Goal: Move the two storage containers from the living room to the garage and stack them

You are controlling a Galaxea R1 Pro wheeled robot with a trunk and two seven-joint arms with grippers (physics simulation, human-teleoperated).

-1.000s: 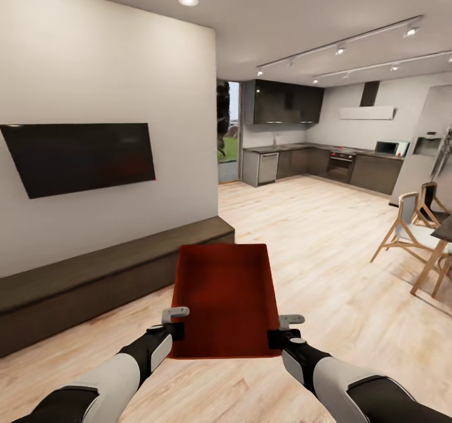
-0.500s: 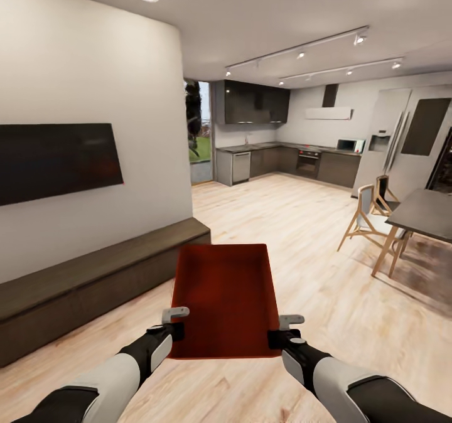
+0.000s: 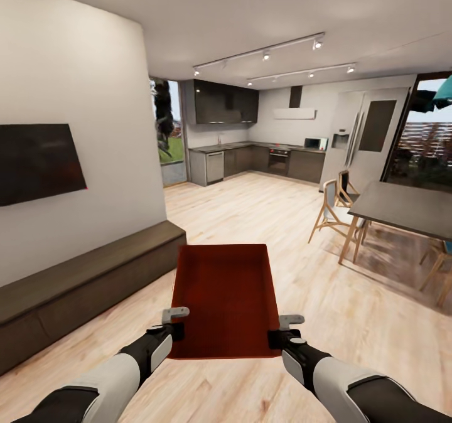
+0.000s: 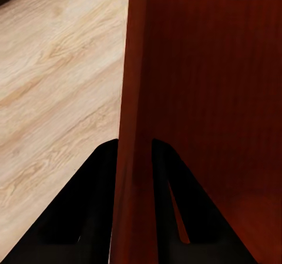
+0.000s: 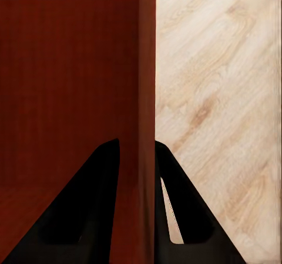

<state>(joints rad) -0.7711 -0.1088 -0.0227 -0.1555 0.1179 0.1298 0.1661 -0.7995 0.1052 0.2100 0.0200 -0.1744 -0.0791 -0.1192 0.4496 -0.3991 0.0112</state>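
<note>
A red-orange open-top storage container hangs in front of me above the light wood floor of the living room, held level between both arms. My left gripper is shut on its left wall, with one dark finger on each side of the thin wall. The right wall is pinched the same way by my right gripper. In both wrist views the wall runs straight between the black fingers. The container is empty.
A long low dark cabinet runs along the white wall at left under a black TV. A dining table with wooden chairs stands at right. An open kitchen lies ahead across the plank floor.
The whole view has swung to the right: TV and cabinet slid left, and the dining table and a glass door came in. The container and both grippers hold the same pose.
</note>
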